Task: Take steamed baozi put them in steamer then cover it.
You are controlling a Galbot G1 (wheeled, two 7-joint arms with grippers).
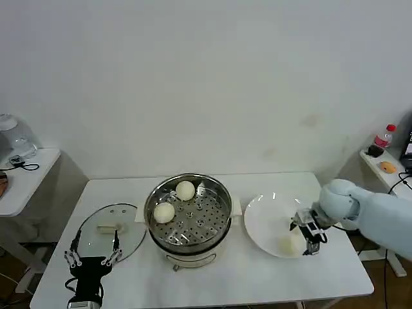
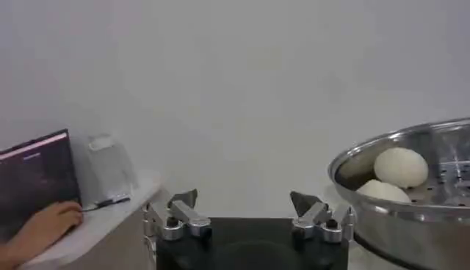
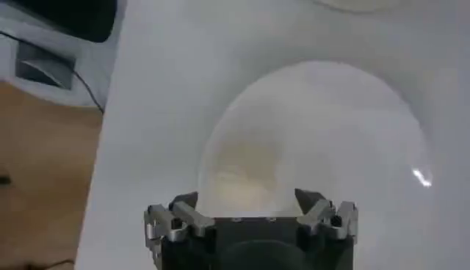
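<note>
- Buns come first: two steamed baozi (image 1: 185,190) (image 1: 164,212) sit on the perforated tray of the steamer (image 1: 188,217) at frame centre, and a third bun (image 1: 288,244) lies on the white plate (image 1: 267,222) at right.
- Right tool (image 1: 309,239) hovers over the plate just beside that bun, jaws spread, nothing pinched.
- Left tool (image 1: 94,254) waits at lower left, jaws spread, just below the cover (image 1: 109,232), which lies flat on the bench (image 1: 257,277).
- Step in hand, I judge: fetching the third bun. Next, the right tool should straddle the bun, close gently and carry it to the steamer.
</note>
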